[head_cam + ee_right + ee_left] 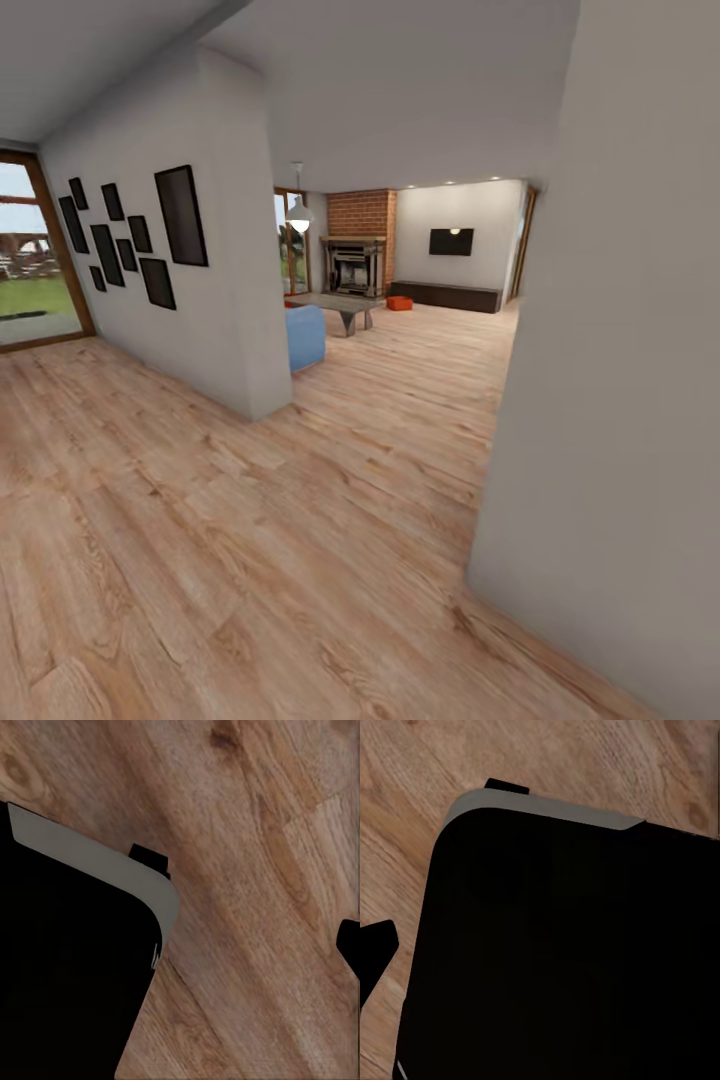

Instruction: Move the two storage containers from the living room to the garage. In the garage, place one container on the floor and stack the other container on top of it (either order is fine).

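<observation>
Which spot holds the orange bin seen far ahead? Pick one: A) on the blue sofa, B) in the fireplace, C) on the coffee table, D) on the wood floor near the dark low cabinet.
D: the bin sits on the wood floor beside the dark low cabinet.

A home: brick fireplace (354, 262), blue sofa (305, 336), wall frames (181, 215).

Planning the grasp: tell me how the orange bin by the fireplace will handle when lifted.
The bin looks boxy and low, so it probably won't roll or tip. It likely stays stiff. It is too far off to judge weight or slipperiness.
</observation>
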You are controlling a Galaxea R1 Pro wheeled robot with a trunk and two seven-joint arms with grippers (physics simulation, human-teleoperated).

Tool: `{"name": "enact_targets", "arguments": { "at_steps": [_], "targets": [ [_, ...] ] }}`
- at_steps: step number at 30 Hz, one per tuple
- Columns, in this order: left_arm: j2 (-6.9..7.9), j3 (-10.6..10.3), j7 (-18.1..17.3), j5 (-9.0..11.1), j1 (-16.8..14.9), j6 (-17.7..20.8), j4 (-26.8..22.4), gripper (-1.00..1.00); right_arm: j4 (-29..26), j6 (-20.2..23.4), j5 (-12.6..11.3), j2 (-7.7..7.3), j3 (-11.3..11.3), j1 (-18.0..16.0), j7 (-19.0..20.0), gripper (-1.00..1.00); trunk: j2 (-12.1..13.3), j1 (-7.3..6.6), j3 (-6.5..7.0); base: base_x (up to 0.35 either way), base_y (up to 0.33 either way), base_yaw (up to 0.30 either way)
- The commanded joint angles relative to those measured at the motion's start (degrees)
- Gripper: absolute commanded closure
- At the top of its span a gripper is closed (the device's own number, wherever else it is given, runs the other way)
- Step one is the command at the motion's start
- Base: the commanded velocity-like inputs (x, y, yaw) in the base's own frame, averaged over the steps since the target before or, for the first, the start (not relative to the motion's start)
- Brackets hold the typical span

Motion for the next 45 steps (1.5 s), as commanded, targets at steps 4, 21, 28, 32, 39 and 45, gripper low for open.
{"name": "enact_targets", "arguments": {
  "at_steps": [4, 21, 28, 32, 39, 45],
  "targets": [
    [-0.02, 0.1, 0.0, 0.2, 0.0, -0.1, 0.0, -1.0, 0.2, -0.2, 0.6, 0.22, 0.1, -0.1, -0.1, -1.0, 0.0, 0.03, -0.05, 0.325, 0.0, 0.001],
    [-0.02, 0.1, 0.0, 0.2, 0.0, -0.1, 0.0, -1.0, 0.2, -0.3, 0.5, 0.18, -0.1, -0.1, 0.0, -1.0, 0.0, 0.03, -0.05, 0.325, 0.0, 0.202],
    [-0.02, 0.1, 0.0, 0.2, 0.0, -0.1, 0.0, -1.0, 0.2, -0.3, 0.5, 0.08, -0.1, -0.1, 0.1, -1.0, 0.0, 0.03, -0.05, 0.325, 0.0, 0.144],
    [-0.02, 0.2, 0.0, 0.2, 0.0, -0.2, 0.0, -1.0, 0.2, -0.3, 0.5, 0.2, -0.1, -0.1, 0.1, -1.0, 0.0, 0.03, -0.05, 0.325, 0.0, 0.022],
    [-0.04, 0.2, 0.0, 0.2, 0.0, -0.2, 0.0, -1.0, 0.2, -0.3, 0.5, 0.03, -0.1, -0.1, 0.1, -1.0, 0.0, 0.03, -0.05, 0.325, 0.0, 0.003],
    [-0.02, 0.2, 0.0, 0.2, 0.0, -0.2, 0.0, -1.0, 0.2, -0.3, 0.5, -0.15, 0.0, -0.1, 0.1, -1.0, 0.0, 0.03, -0.05, 0.325, 0.0, 0.0]
  ]
}}
